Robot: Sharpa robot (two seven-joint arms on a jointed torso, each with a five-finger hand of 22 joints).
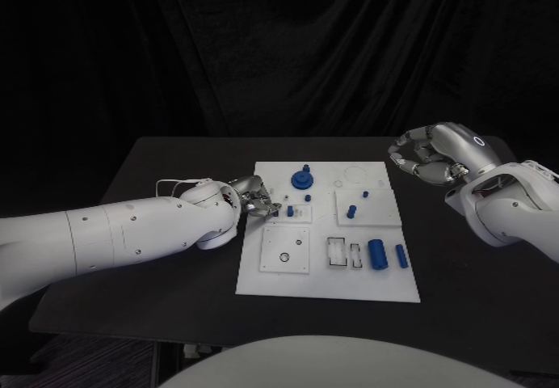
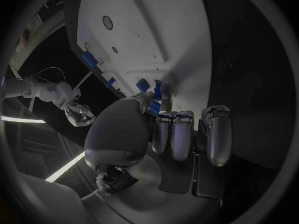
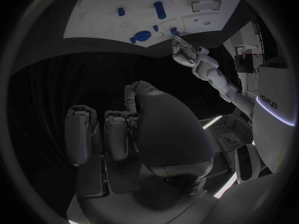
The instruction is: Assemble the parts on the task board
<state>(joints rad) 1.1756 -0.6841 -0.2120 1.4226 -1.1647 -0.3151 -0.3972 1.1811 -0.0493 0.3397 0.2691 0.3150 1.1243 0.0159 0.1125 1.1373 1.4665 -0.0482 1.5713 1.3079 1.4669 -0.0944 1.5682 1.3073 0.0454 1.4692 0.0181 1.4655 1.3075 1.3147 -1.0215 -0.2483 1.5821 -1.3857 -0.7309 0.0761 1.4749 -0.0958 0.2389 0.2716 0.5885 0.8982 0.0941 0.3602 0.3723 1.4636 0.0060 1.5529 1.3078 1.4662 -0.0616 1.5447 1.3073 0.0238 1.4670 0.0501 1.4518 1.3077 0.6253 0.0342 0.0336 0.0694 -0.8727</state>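
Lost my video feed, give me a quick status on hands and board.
Left hand at task board left edge, fingers at a small blue part; hold unclear. Right hand curled, empty, off the board. Nothing blocking.

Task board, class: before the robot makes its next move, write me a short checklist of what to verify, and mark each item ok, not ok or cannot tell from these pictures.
1. Task board lies flat on the table: ok.
2. Left hand is at the board's left edge, by the small blue peg: ok.
3. Left hand has a firm hold on a blue part: cannot tell; in the left wrist view its fingertips are at a blue piece, but the contact is hidden.
4. Right hand is clear of the board, raised beyond its right edge: ok.
5. Right hand carries nothing, fingers curled in: ok.
6. Large blue cylinder lies undisturbed on the board: ok.
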